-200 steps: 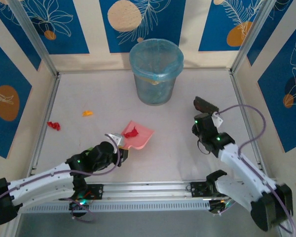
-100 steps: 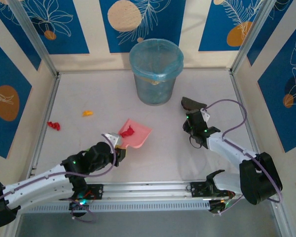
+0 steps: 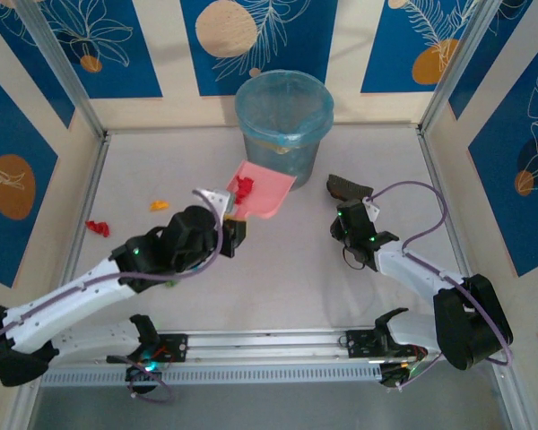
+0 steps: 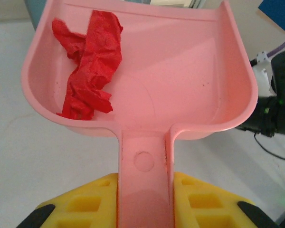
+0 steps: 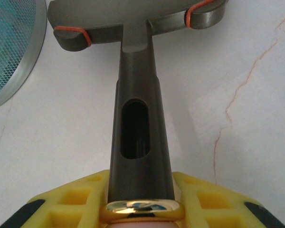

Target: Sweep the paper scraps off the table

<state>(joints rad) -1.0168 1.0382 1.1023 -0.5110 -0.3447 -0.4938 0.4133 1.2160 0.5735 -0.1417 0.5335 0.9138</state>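
Top view: the left gripper [image 3: 228,221] is clamped on the handle of a glossy pink dustpan [image 3: 267,192] near the blue-lined mesh bin [image 3: 283,134]. The right gripper [image 3: 356,209] grasps a dark brush [image 3: 348,187]. Two paper scraps [image 3: 97,227], red and orange, lie left on the matte pale table [image 3: 287,269], ringed by blue-and-cream walls [image 3: 278,36].

Left wrist: a crumpled red wad [image 4: 88,66] sits in the pan's left side.

Right wrist: yellow fingers [image 5: 71,199] pinch the brush's slotted handle.

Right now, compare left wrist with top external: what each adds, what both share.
Left wrist adds: yellow padded fingers of the left gripper clamping the pink plastic dustpan handle. Top external adds: the dark brush, a loose red paper scrap and an orange one on the pale table. Shared: the dustpan carrying a crumpled red paper wad.
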